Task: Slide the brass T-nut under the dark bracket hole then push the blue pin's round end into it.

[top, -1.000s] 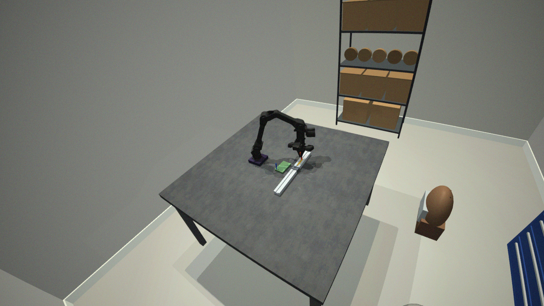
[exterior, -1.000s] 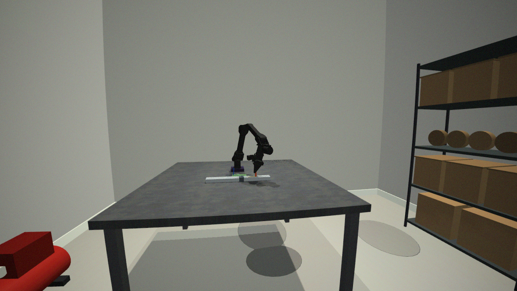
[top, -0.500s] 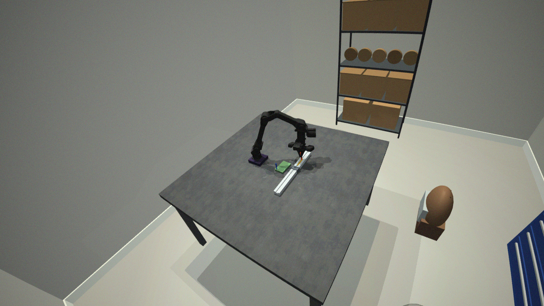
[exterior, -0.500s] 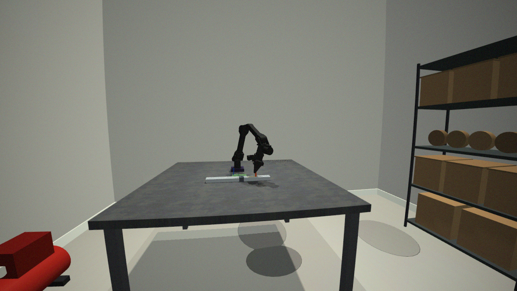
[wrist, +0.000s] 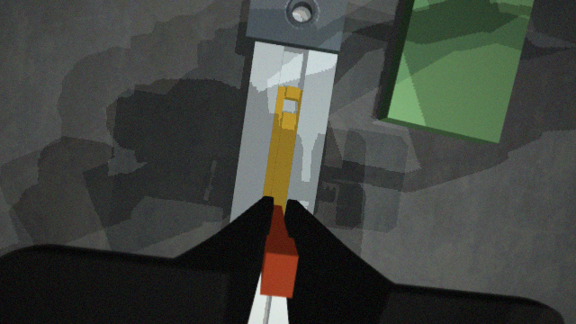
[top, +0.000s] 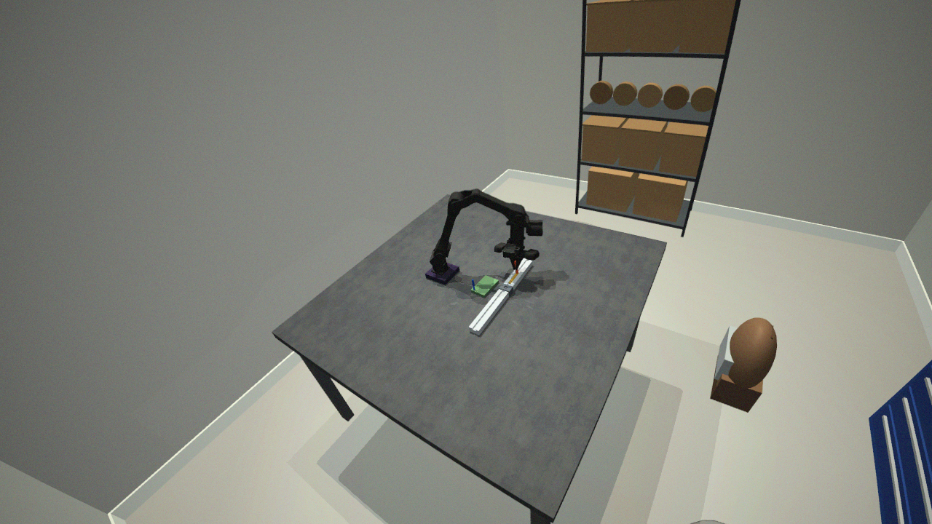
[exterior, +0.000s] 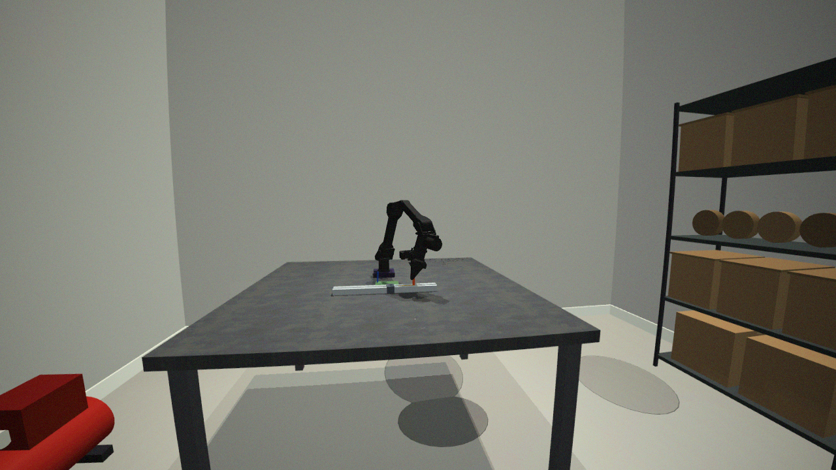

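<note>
My gripper [top: 515, 267] [exterior: 413, 278] [wrist: 278, 207] is shut on the orange handle [wrist: 279, 275], just above the aluminum rail [top: 488, 311] [exterior: 357, 290] [wrist: 257, 144]. The brass T-nut [wrist: 280, 157] lies lengthwise along the rail's slot, between the fingertips and the dark bracket [top: 504, 287] [exterior: 390, 288] [wrist: 270, 20]. Whether it is flat under the lips I cannot tell. Bare slot shows between the nut's far end and the bracket. The bracket hole [wrist: 301, 13] shows light metal below. The blue pin [top: 472, 285] [exterior: 378, 277] stands upright at the green tray [top: 487, 284] [wrist: 463, 99], outside the wrist view.
The rail lies on the dark table [top: 416, 364] [exterior: 362, 327] and continues past the bracket. The tray lies beside the rail, between it and the arm's base [top: 442, 274] [exterior: 384, 273]. The bracket bridges the rail. A shelf rack [top: 645, 116] stands beyond the table.
</note>
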